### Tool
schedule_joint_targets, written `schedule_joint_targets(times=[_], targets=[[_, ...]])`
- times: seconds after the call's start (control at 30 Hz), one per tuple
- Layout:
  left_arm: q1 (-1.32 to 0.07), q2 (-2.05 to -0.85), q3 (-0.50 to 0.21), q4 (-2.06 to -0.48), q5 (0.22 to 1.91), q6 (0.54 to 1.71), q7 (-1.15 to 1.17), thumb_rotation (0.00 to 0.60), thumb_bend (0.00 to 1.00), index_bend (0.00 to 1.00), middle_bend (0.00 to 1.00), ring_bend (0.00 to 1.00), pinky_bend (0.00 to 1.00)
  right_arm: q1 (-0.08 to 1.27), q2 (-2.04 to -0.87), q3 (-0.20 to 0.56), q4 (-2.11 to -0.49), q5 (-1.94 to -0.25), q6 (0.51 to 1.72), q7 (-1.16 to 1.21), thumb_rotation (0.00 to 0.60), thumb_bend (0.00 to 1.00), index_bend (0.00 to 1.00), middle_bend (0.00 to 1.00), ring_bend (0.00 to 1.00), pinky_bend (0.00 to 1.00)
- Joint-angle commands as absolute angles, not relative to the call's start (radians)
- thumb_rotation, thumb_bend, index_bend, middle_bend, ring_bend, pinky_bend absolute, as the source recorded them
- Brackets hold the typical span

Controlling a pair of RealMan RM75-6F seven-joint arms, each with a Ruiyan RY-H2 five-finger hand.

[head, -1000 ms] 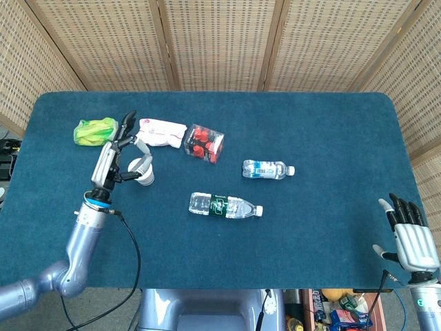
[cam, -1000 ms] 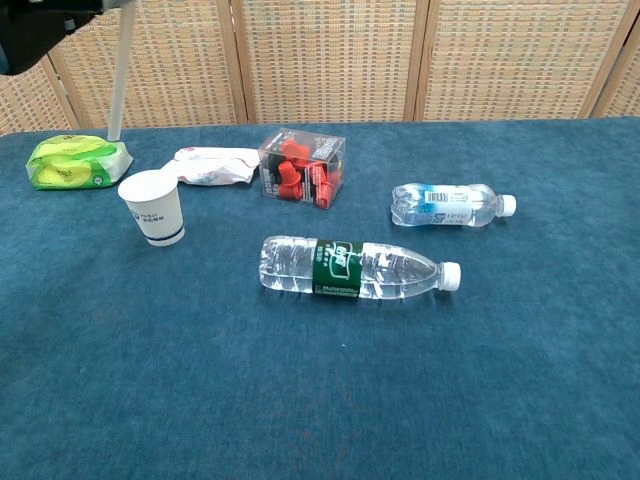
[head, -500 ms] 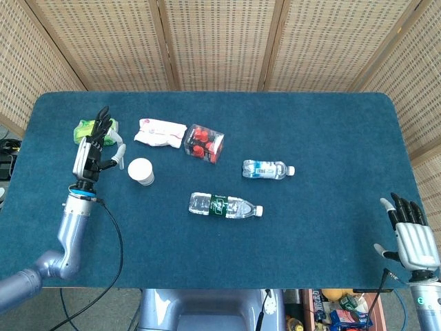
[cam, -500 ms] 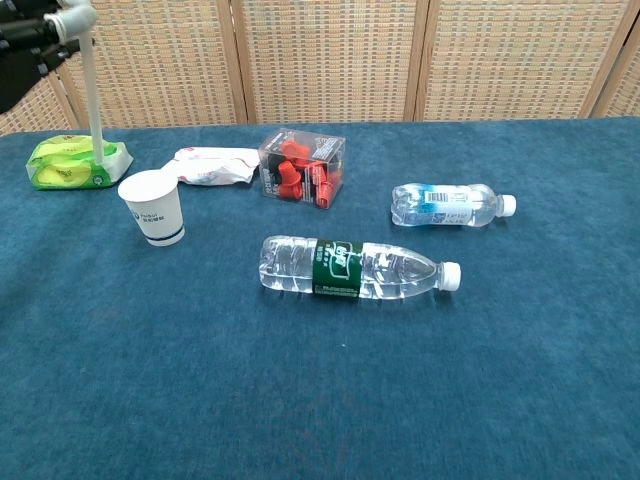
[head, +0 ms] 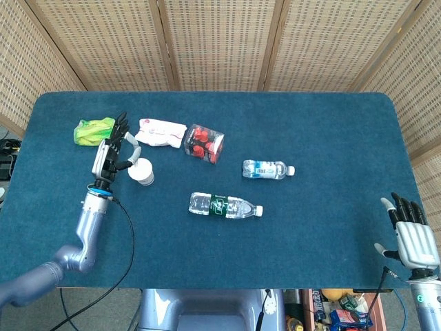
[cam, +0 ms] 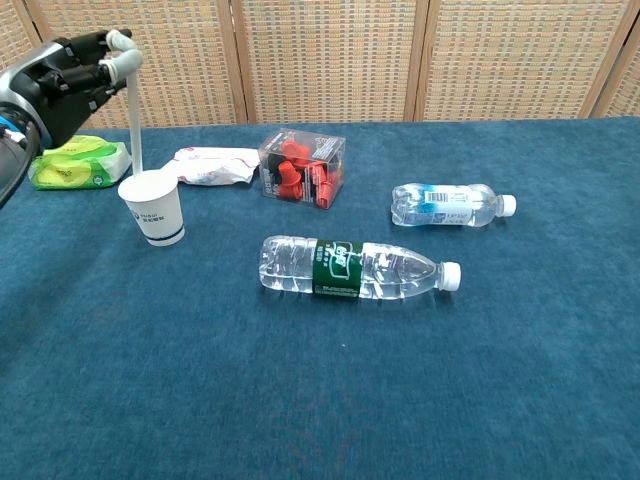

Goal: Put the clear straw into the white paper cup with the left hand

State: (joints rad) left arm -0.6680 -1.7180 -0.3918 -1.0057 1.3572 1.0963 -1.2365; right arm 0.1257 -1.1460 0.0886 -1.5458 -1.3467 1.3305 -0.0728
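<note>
Left hand (cam: 70, 82) pinching clear straw (cam: 133, 120) upright, moved back rightward, just above white paper cup (cam: 153, 207)

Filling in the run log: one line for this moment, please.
left hand holds clear straw upright | tip near white paper cup rim | right hand idle, open

A dark teal table (cam: 400, 400) carries a white paper cup (cam: 153, 208) with a blue band, a yellow-green packet (cam: 78, 164), a clear box of red pieces (cam: 302, 169), a green-labelled bottle (cam: 360, 267) and a blue-labelled bottle (cam: 450, 204), before woven tan screens (cam: 330, 55).
</note>
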Motion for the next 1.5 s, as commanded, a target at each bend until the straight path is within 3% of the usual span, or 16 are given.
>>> schedule_joint_targets(times=[0.03, 0.63, 0.73, 0.8, 0.9, 1.07, 1.3, 1.5], targets=[[-0.69, -1.758, -0.38, -0.942, 1.355, 1.076, -1.272, 0.6, 0.41, 0.61, 0.0, 0.0, 0.0, 0.128, -1.147, 0.089, -1.543, -1.342, 1.325, -0.073, 0.6, 0.0, 0.0, 0.0, 0.0, 0.0], [-0.729, -1.865, -0.339, -0.734, 1.348, 1.026, -1.349, 0.6, 0.41, 0.61, 0.0, 0.0, 0.0, 0.14, -1.146, 0.098, -1.527, -1.312, 1.291, -0.052, 0.6, 0.0, 0.0, 0.0, 0.0, 0.0], [-0.729, -1.877, -0.331, -0.714, 1.353, 1.028, -1.361, 0.6, 0.41, 0.46, 0.0, 0.0, 0.0, 0.142, -1.147, 0.098, -1.524, -1.309, 1.286, -0.052, 0.6, 0.0, 0.0, 0.0, 0.0, 0.0], [-0.728, -1.879, -0.317, -0.707, 1.367, 1.036, -1.376, 0.6, 0.41, 0.24, 0.0, 0.0, 0.0, 0.143, -1.147, 0.099, -1.523, -1.307, 1.285, -0.051, 0.6, 0.0, 0.0, 0.0, 0.0, 0.0], [-0.724, -1.875, -0.297, -0.701, 1.391, 1.057, -1.389, 0.6, 0.41, 0.04, 0.0, 0.0, 0.0, 0.142, -1.145, 0.099, -1.524, -1.308, 1.287, -0.048, 0.6, 0.0, 0.0, 0.0, 0.0, 0.0], [-0.71, -1.86, -0.271, -0.704, 1.422, 1.105, -1.387, 0.6, 0.41, 0.0, 0.0, 0.0, 0.0, 0.141, -1.142, 0.098, -1.525, -1.312, 1.289, -0.038, 0.6, 0.0, 0.0, 0.0, 0.0, 0.0], [-0.664, -1.756, -0.249, -0.812, 1.485, 1.27, -1.293, 0.6, 0.39, 0.0, 0.0, 0.0, 0.0, 0.135, -1.135, 0.095, -1.532, -1.325, 1.302, -0.027, 0.6, 0.0, 0.0, 0.0, 0.0, 0.0], [-0.588, -1.539, -0.203, -1.044, 1.536, 1.363, -1.025, 0.6, 0.14, 0.0, 0.0, 0.0, 0.0, 0.128, -1.128, 0.088, -1.544, -1.345, 1.32, -0.021, 0.6, 0.0, 0.0, 0.0, 0.0, 0.0]])
